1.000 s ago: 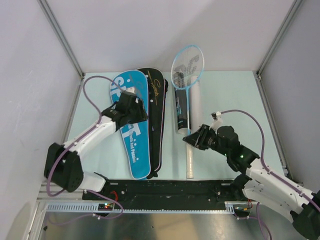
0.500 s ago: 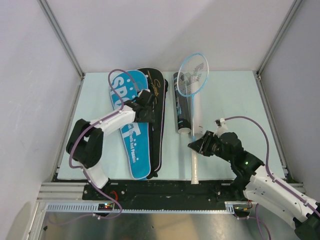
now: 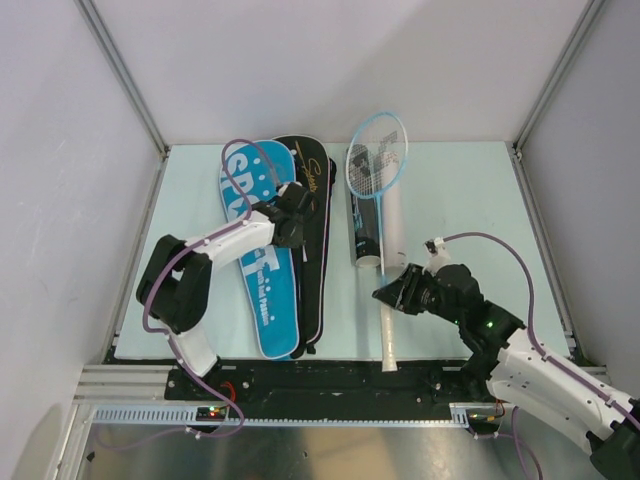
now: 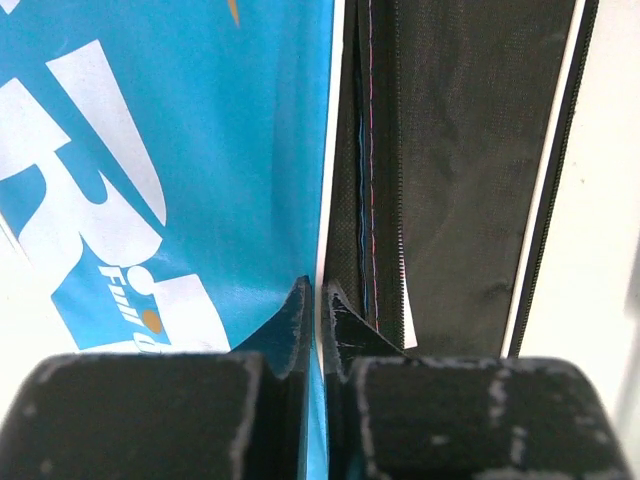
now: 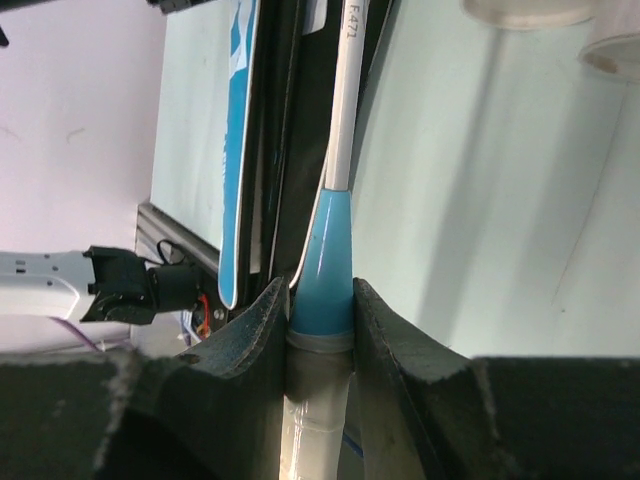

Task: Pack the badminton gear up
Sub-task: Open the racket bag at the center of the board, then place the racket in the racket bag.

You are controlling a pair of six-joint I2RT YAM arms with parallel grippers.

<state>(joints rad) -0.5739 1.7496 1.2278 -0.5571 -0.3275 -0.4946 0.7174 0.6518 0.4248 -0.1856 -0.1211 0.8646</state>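
A blue "SPORT" racket cover (image 3: 255,275) lies on a black cover (image 3: 316,235) at the left of the mat. My left gripper (image 3: 294,214) sits at the blue cover's right edge. In the left wrist view, the left gripper (image 4: 322,292) is shut on the thin blue cover (image 4: 180,150) edge, beside the black cover (image 4: 460,150). A blue-framed racket (image 3: 376,153) lies over a black tube (image 3: 363,228) and a white tube (image 3: 395,215). My right gripper (image 3: 394,292) (image 5: 320,305) is shut on the racket's handle (image 5: 322,270) where the white grip meets the blue cone.
The mat (image 3: 470,200) is bounded by side walls and a back wall. A black and metal rail (image 3: 330,380) runs along the near edge. The racket's handle end (image 3: 388,360) reaches that edge. Two tube ends (image 5: 520,10) show at the top of the right wrist view.
My left gripper moved down to the blue cover's right edge and shut on it. The right gripper drew the racket toward the near edge.
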